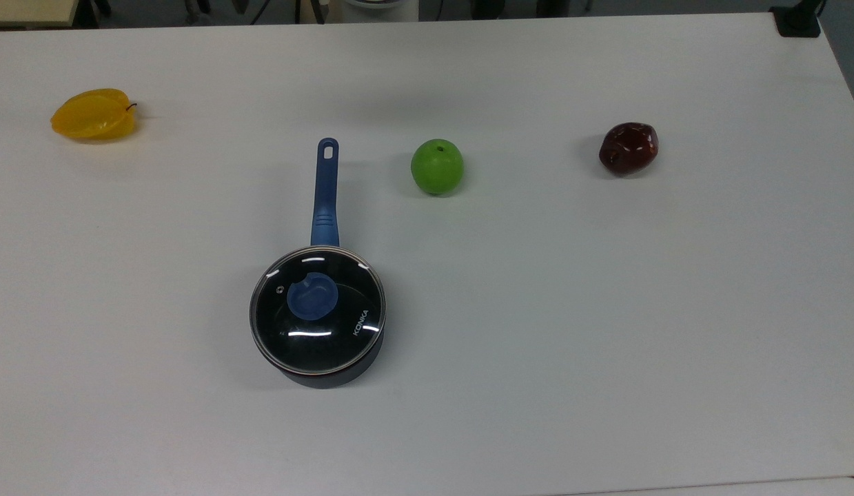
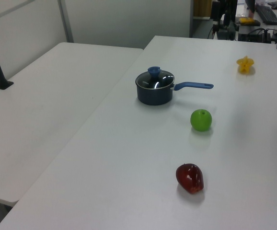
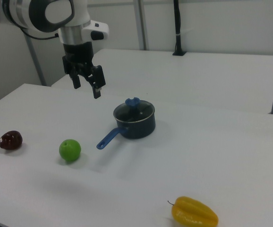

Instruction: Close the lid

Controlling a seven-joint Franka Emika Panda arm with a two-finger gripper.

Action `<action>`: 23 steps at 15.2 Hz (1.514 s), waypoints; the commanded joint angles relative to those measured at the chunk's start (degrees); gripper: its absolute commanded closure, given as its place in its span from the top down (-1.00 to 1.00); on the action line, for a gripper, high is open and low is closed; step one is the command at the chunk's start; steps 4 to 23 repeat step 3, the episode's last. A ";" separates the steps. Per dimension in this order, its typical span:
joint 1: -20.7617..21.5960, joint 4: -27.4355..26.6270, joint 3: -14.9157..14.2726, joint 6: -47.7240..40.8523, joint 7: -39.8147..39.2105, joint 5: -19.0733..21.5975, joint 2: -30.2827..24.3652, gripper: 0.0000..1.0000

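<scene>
The round glass lid (image 1: 344, 324) with its blue knob rests flat on the dark blue saucepan (image 1: 330, 377), covering its mouth; the lid (image 2: 161, 79) and pan (image 2: 153, 95) stand mid-table in the left view. In the right view the lid (image 3: 141, 110) tops the saucepan (image 3: 137, 127), whose blue handle (image 3: 107, 138) points toward the right view's lower left. My gripper (image 3: 86, 89) hangs open and empty high above the table, up and to the right view's left of the pan, touching nothing.
A green apple (image 1: 437, 167) lies right of the pan handle in the top view. A dark red fruit (image 1: 628, 148) sits further right. A yellow starfruit (image 1: 94, 114) is at the far left. A second white table (image 2: 47, 96) adjoins on the left view's left.
</scene>
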 commanded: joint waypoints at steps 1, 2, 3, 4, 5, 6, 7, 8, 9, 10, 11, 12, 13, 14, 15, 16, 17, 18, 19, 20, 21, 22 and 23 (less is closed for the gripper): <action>0.61 -1.46 -0.23 -0.93 -1.83 -0.13 -1.88 1.00; 0.79 -1.46 -0.06 -1.97 -1.66 -0.13 -1.97 1.00; 0.88 -1.46 0.12 -3.12 -1.66 -0.13 -2.06 1.00; 0.88 -1.46 0.12 -3.12 -1.66 -0.13 -2.06 1.00; 0.88 -1.46 0.12 -3.12 -1.66 -0.13 -2.06 1.00; 0.88 -1.46 0.12 -3.12 -1.66 -0.13 -2.06 1.00; 0.88 -1.46 0.12 -3.12 -1.66 -0.13 -2.06 1.00; 0.88 -1.46 0.12 -3.12 -1.66 -0.13 -2.06 1.00; 0.88 -1.46 0.12 -3.12 -1.66 -0.13 -2.06 1.00; 0.88 -1.46 0.12 -3.12 -1.66 -0.13 -2.06 1.00; 0.88 -1.46 0.12 -3.12 -1.66 -0.13 -2.06 1.00; 0.88 -1.46 0.12 -3.12 -1.66 -0.13 -2.06 1.00; 0.88 -1.46 0.12 -3.12 -1.66 -0.13 -2.06 1.00; 0.88 -1.46 0.12 -3.12 -1.66 -0.13 -2.06 1.00; 0.88 -1.46 0.12 -3.12 -1.66 -0.13 -2.06 1.00; 0.88 -1.46 0.12 -3.12 -1.66 -0.13 -2.06 1.00; 0.88 -1.46 0.12 -3.12 -1.66 -0.13 -2.06 1.00; 0.88 -1.46 0.12 -3.12 -1.66 -0.13 -2.06 1.00; 0.88 -1.46 0.12 -3.12 -1.66 -0.13 -2.06 1.00; 0.88 -1.46 0.12 -3.12 -1.66 -0.13 -2.06 1.00; 0.88 -1.46 0.12 -3.12 -1.66 -0.13 -2.06 1.00; 0.88 -1.46 0.12 -3.12 -1.66 -0.13 -2.06 1.00; 0.88 -1.46 0.12 -3.12 -1.66 -0.13 -2.06 1.00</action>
